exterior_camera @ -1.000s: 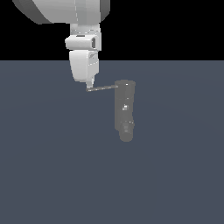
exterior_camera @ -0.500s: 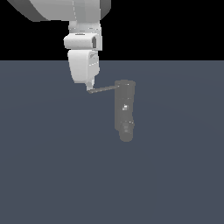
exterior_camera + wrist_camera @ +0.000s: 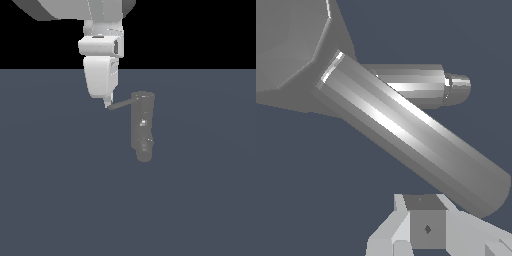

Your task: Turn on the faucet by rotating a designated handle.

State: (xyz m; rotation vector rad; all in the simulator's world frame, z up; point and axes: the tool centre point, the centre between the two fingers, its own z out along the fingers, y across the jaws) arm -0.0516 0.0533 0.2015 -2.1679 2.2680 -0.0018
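Grey metal fills your wrist view: the handle (image 3: 411, 132) runs as a glinting rod just past the gripper (image 3: 426, 227), whose jaw state you cannot tell from either view. In the exterior view the gripper (image 3: 107, 104) sits at the handle's (image 3: 120, 104) free end, apparently touching it. Beyond that tip, the rod joins the top of the faucet (image 3: 142, 125), a dark cylinder on the slate floor (image 3: 60, 200), knobbed spout end away from the handle.

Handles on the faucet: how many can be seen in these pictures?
1. The handle projects from the top of the faucet toward the exterior view's left, its free end at the claw. The wrist view shows the same rod close up. Another behind the body may be hidden.
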